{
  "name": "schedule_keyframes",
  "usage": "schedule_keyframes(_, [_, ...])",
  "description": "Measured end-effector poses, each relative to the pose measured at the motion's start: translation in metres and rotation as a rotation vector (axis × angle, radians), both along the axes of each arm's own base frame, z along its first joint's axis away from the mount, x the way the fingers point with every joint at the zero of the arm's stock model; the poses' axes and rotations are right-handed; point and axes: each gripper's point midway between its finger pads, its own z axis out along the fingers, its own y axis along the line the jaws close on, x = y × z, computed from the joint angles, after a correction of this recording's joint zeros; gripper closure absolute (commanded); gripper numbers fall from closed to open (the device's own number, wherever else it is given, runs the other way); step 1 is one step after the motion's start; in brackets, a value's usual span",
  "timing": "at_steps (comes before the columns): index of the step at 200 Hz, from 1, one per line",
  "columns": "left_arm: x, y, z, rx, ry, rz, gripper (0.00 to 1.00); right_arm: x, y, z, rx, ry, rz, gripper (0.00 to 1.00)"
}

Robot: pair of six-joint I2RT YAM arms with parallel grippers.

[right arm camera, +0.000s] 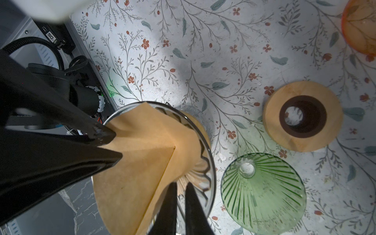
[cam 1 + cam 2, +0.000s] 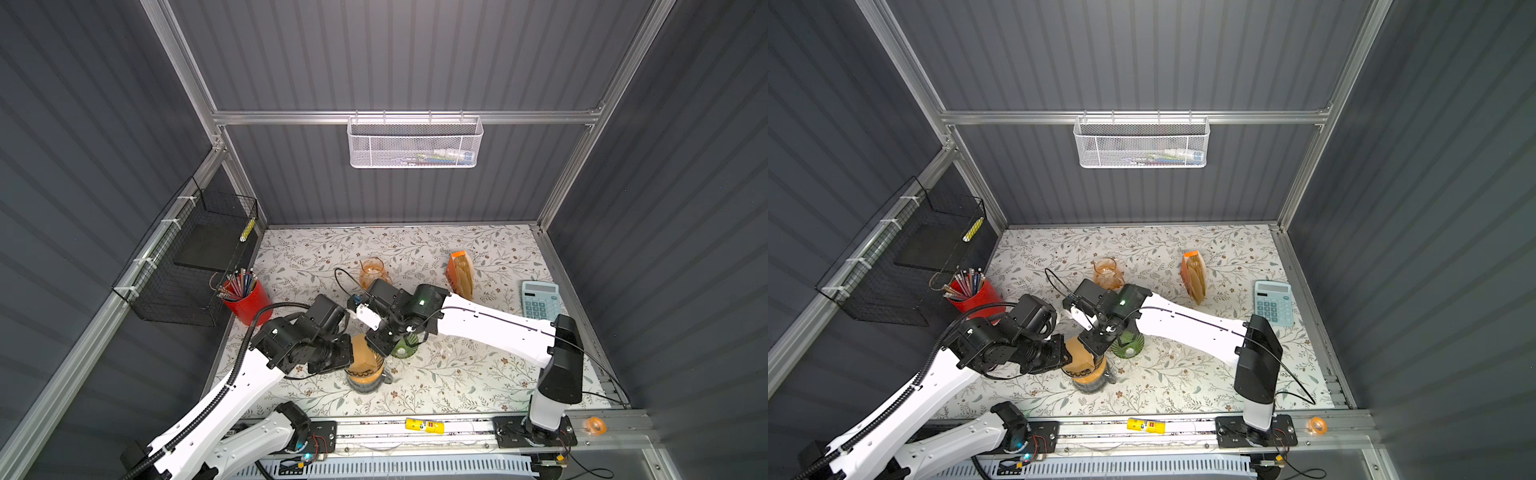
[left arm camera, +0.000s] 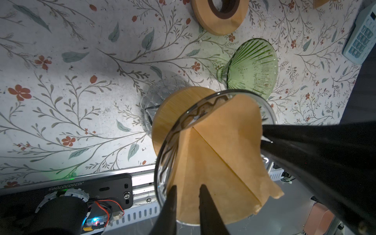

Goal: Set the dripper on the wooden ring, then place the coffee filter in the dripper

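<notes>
- In both top views the dripper (image 2: 366, 376) stands on a glass jug (image 2: 368, 388) at the near middle of the counter (image 2: 478, 374). The brown filter (image 2: 360, 353) is upright in its mouth, and the left pincer (image 2: 351, 358) and right pincer (image 2: 376, 343) close in on it from either side.
- Left wrist view: the left pincer (image 3: 188, 186) is part open by the filter's wall at the glass rim. The paper is half folded, with its point down in the cone and its top edge well above the rim.
- Right wrist view: the right pincer (image 1: 181, 184) looks part open at the opposite edge. A green funnel (image 1: 262, 193) lies just to the right.
- Risks: pulling the two edges apart could tear the paper. Backing off now could leave the filter creased and unseated. A sideways push could tip the dripper off the jug or knock the funnel.
</notes>
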Motion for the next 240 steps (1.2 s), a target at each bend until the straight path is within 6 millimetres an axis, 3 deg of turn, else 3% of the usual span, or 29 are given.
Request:
schedule_keyframes(92, [0.0, 0.0, 0.005, -0.019, -0.018, 0.006, 0.78, -0.002, -0.002, 0.023, 0.034, -0.039, -0.004, 0.74])
schedule_keyframes(177, [-0.001, 0.001, 0.006, -0.024, -0.022, 0.009, 0.78, -0.005, -0.005, 0.029, 0.029, -0.071, -0.006, 0.7])
schedule_keyframes(240, [-0.001, 0.001, 0.006, -0.027, -0.023, 0.014, 0.79, -0.019, 0.0, 0.046, 0.074, -0.079, 0.02, 0.68])
